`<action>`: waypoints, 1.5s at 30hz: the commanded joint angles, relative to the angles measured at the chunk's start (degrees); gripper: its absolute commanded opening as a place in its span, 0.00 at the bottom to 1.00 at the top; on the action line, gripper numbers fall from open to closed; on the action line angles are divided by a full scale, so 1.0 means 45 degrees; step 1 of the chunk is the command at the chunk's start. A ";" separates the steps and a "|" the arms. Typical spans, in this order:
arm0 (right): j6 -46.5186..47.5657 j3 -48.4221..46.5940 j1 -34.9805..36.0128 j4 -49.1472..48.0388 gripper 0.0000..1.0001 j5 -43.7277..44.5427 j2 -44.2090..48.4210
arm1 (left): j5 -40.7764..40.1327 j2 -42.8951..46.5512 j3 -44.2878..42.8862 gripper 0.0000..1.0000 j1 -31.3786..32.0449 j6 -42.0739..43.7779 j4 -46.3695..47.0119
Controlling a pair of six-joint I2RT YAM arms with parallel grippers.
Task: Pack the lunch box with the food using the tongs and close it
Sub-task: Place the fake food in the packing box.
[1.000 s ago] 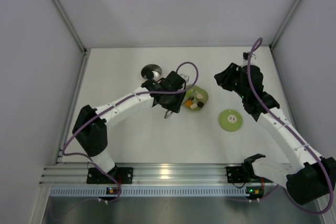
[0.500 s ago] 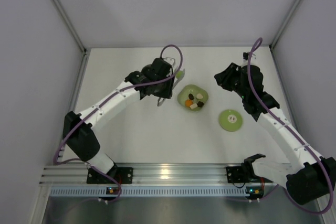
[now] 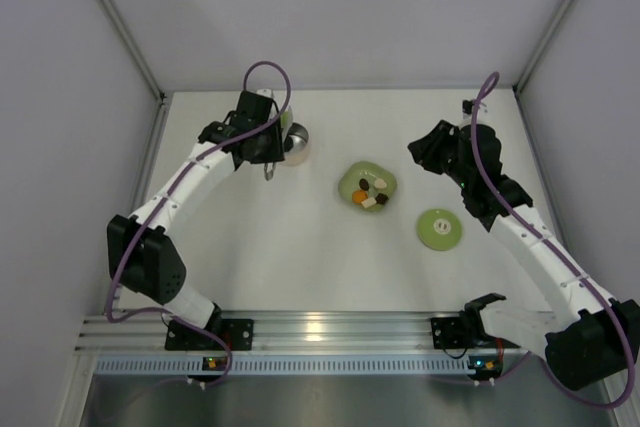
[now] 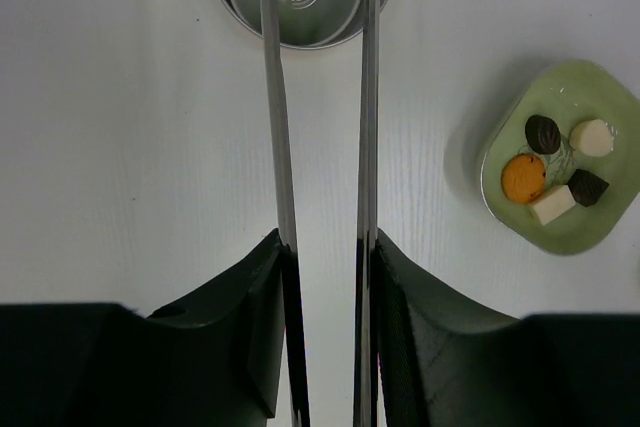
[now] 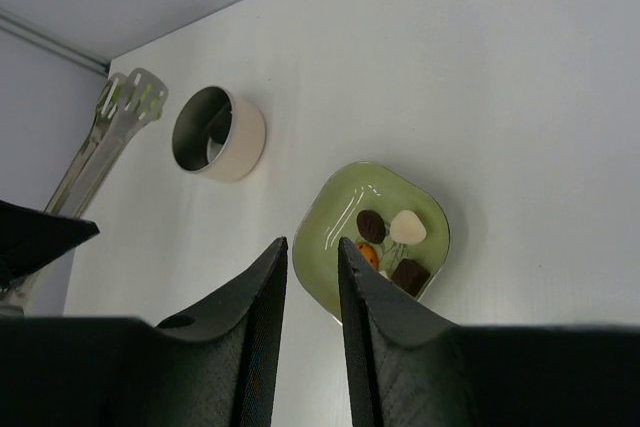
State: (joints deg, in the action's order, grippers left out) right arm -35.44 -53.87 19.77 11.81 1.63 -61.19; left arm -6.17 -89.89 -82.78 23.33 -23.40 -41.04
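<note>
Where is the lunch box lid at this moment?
In the top view the lid lies flat on the right half of the table, just near-right of the green dish and well apart from the open lunch box.

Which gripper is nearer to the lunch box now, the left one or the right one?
Left. The left gripper, holding the tongs, is right beside the lunch box, with the tongs reaching over it. The right gripper hangs far off, beyond the green dish.
</note>
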 commanded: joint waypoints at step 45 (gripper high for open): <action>0.0083 -0.0120 0.0255 -0.0008 0.26 0.0048 0.0492 | 0.0726 -0.0240 -0.1349 0.49 0.3836 0.0570 -0.0138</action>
State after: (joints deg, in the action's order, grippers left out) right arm -35.11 -53.89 19.77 11.90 1.41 -60.99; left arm -3.62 -92.25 -86.17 37.50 -22.74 -40.42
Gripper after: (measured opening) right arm 0.264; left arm 0.494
